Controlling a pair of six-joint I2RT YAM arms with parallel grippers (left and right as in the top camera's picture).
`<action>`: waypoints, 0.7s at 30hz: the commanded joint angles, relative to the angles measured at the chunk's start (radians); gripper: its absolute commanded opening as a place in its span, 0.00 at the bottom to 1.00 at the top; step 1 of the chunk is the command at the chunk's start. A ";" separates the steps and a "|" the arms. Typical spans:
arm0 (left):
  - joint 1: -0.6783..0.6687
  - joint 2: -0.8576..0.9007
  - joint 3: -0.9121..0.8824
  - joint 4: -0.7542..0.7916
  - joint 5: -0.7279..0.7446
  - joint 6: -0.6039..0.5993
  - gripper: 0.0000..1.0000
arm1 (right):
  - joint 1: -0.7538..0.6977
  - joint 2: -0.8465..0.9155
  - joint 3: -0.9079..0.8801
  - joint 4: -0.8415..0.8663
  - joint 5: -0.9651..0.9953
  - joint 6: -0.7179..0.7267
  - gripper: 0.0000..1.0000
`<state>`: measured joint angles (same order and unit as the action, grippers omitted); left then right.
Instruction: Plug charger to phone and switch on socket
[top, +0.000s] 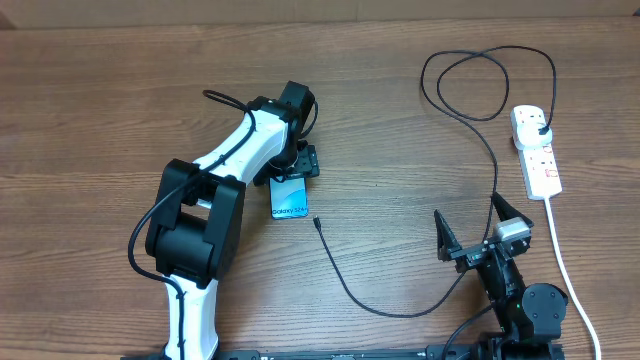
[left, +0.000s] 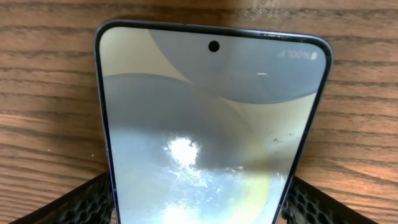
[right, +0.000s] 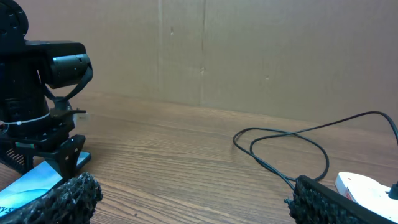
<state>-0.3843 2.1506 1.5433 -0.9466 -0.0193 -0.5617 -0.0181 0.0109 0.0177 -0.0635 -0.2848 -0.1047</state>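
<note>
The phone (top: 290, 200) lies flat on the wooden table with its screen lit. My left gripper (top: 297, 170) is down over its far end. In the left wrist view the phone (left: 211, 106) fills the frame, and the gripper (left: 198, 190) has a pad against each long edge. The charger cable (top: 400, 312) runs from its black plug (top: 541, 127) in the socket (top: 537, 150), loops, and ends in a connector tip (top: 315, 222) lying just right of the phone. My right gripper (top: 467, 210) stands wide open and holds nothing, near the front, beside the cable (right: 292, 134).
The socket's white cord (top: 572, 275) trails toward the front right edge. A cardboard wall (right: 249, 50) closes off the back of the table. The cable loop (top: 480, 85) lies at the back right. Bare wood separates the phone from the right gripper (right: 189, 193).
</note>
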 joint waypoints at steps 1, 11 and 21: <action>0.013 0.053 -0.050 -0.016 -0.005 0.013 0.87 | 0.006 -0.008 -0.010 0.006 -0.001 -0.002 1.00; 0.013 0.053 -0.050 -0.016 -0.006 0.013 0.88 | 0.006 -0.008 -0.010 0.006 -0.001 -0.002 1.00; 0.013 0.053 -0.050 -0.014 -0.005 0.013 0.88 | 0.006 -0.008 -0.010 0.006 -0.001 -0.002 1.00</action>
<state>-0.3836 2.1506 1.5433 -0.9474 -0.0189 -0.5617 -0.0181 0.0109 0.0177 -0.0635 -0.2844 -0.1047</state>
